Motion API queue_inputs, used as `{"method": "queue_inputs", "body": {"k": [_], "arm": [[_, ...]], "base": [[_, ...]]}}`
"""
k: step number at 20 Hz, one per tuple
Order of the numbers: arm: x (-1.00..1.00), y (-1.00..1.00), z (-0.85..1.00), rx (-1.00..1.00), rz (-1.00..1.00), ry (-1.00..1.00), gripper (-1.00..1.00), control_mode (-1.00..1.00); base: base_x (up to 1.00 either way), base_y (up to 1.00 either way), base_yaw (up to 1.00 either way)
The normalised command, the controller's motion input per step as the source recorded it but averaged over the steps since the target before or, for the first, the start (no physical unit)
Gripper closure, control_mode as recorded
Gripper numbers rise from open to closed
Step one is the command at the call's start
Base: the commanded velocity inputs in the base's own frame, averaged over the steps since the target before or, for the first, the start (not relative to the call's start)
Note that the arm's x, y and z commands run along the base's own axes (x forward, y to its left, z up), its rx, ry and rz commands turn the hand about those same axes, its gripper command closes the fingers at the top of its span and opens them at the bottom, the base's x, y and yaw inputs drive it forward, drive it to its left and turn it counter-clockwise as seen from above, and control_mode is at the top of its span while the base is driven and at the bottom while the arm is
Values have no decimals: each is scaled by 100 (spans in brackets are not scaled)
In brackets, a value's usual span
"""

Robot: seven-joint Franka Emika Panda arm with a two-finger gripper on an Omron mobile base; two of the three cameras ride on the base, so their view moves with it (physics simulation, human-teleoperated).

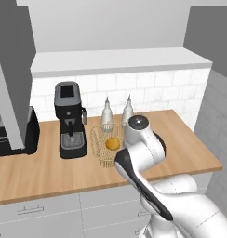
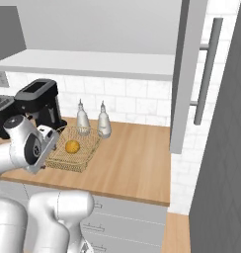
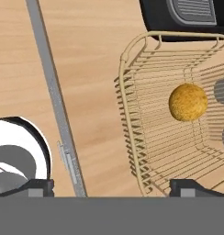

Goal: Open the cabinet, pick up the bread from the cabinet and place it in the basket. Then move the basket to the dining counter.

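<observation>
The bread (image 3: 187, 102) lies inside the basket (image 3: 132, 133) on the wooden worktop (image 1: 50, 172). A coffee machine (image 1: 70, 121) stands just left of the basket, and 2 glass bottles (image 2: 92, 120) stand close behind it. The gripper (image 3: 114, 186) hangs above, released and empty, its fingertips (image 3: 189, 187) over the basket's near rim. A cabinet (image 2: 189, 74) door stands open at the right.

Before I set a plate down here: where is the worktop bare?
Bare wood lies right of the basket, running to the worktop's end, and along its front edge. Crowded: coffee machine, basket and two bottles stand close together at the back.
</observation>
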Motion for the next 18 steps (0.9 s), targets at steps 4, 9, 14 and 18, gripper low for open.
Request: {"method": "queue_inputs", "body": {"k": [4, 9, 14, 18], "arm": [[31, 0, -24, -6, 8, 2, -100, -100], [12, 0, -21, 0, 4, 4, -100, -100], [20, 0, -31, 0, 3, 1, -100, -100], [43, 0, -42, 0, 5, 0, -100, -100]], "base": [[0, 0, 0], [0, 0, 0], [0, 0, 0], [0, 0, 0]]}}
